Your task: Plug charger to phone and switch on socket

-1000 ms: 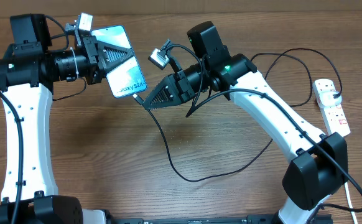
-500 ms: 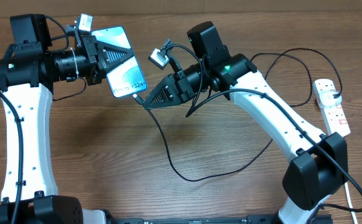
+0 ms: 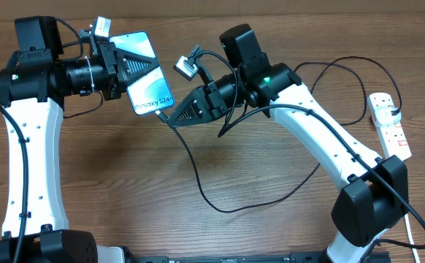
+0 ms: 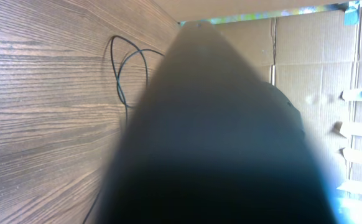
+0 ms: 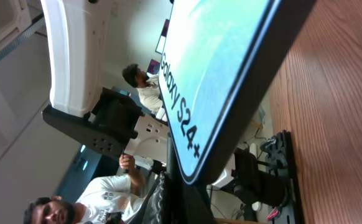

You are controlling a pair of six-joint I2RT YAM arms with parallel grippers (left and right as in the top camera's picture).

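Phone [image 3: 148, 73] gripped aloft; charger [image 3: 223, 211] loops beneath; socket [image 3: 390, 126] far right.

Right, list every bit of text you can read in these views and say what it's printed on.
"Galaxy S24+": on the light blue screen of the phone, sharp in the right wrist view and just legible from overhead.
The socket: red marks by its switches, but any lettering is too small to read.
Left wrist view: blurred, no text to read.
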